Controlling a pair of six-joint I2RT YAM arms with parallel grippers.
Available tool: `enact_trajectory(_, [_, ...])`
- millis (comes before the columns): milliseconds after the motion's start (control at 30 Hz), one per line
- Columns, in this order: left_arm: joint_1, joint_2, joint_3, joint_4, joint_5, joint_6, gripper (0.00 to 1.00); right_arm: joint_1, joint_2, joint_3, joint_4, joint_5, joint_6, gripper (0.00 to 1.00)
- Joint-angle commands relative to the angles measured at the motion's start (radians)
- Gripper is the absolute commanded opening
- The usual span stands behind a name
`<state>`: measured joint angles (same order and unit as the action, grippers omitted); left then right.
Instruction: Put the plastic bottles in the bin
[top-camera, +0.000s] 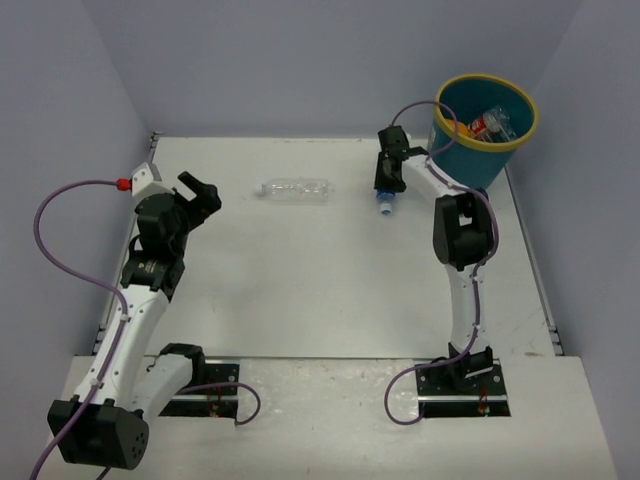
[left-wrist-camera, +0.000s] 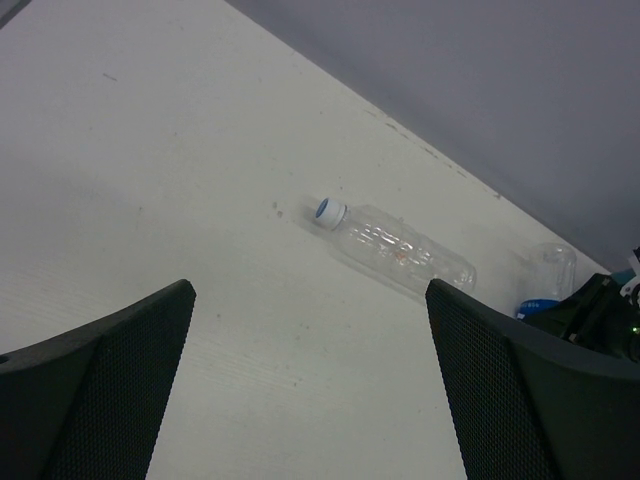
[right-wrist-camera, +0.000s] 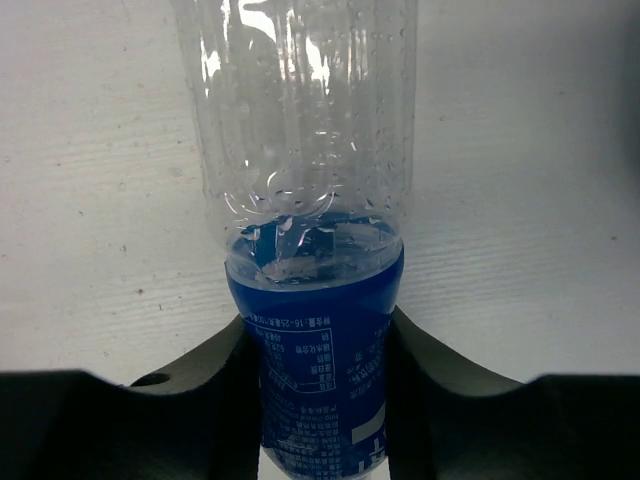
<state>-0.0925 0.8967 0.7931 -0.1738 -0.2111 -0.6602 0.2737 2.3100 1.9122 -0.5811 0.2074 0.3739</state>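
Note:
A clear plain bottle (top-camera: 295, 190) lies on its side on the far middle of the table; it shows in the left wrist view (left-wrist-camera: 395, 248) with its blue-ringed cap to the left. My left gripper (top-camera: 200, 193) is open and empty, to the left of it. My right gripper (top-camera: 388, 185) is shut on the clear blue-labelled bottle (right-wrist-camera: 315, 350), which still lies on the table just left of the bin; the bottle's blue end (top-camera: 384, 209) sticks out past the fingers. The teal bin (top-camera: 484, 128) with a yellow rim stands at the far right corner and holds a red-labelled bottle (top-camera: 491, 124) and others.
Grey walls close the table at the back and both sides. The right arm's purple cable loops past the bin's left rim (top-camera: 445, 112). The held bottle also shows at the right edge of the left wrist view (left-wrist-camera: 548, 280).

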Motion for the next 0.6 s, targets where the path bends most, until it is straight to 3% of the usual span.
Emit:
enact_trajectory(0, [0.007, -0.042, -0.019, 0.009, 0.023, 0.019, 1.00, -0.001, -0.187, 0.000, 0.075, 0.009, -0.045, 0.24])
enact_trajectory(233, [0.007, -0.092, -0.020, -0.023, 0.036, 0.016, 1.00, -0.001, -0.460, -0.002, 0.149, -0.013, -0.121, 0.25])
enact_trajectory(433, [0.007, -0.151, -0.036, -0.030, 0.049, 0.008, 1.00, -0.037, -0.504, 0.191, 0.198, 0.261, -0.105, 0.25])
enact_trajectory(567, [0.007, -0.185, -0.051, -0.026, 0.034, 0.006, 1.00, -0.078, -0.460, 0.235, 0.340, 0.457, -0.133, 0.26])
